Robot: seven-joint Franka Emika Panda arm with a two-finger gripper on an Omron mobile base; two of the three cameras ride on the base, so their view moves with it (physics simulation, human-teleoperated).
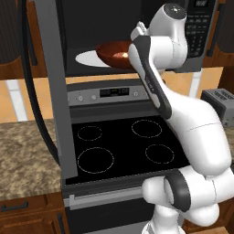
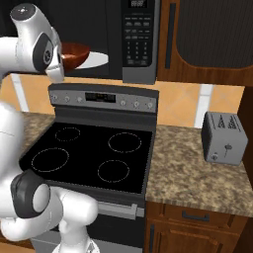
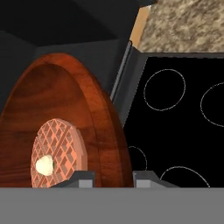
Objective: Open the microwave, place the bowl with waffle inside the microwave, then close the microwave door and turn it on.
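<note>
The microwave (image 2: 140, 44) hangs above the stove with its cavity exposed. The microwave door (image 1: 58, 91) is swung wide to the left. Over the white turntable plate (image 1: 84, 59), at the mouth of the cavity, is the reddish-brown bowl (image 1: 113, 53), which also shows in the right base view as the bowl (image 2: 75, 52). In the hand view the bowl (image 3: 83, 113) looms close, with the waffle (image 3: 59, 151) lying in it under a pale dab. My gripper (image 3: 114, 179) is shut on the bowl's rim, one fingertip on each side. Whether the bowl rests on the plate is unclear.
The black stove (image 1: 121, 141) with its knob panel lies directly below the arm. A grey toaster (image 2: 223, 137) stands on the granite counter (image 2: 192, 173) to the right. More counter (image 1: 25, 146) runs left, behind the open door. Wooden cabinets flank the microwave.
</note>
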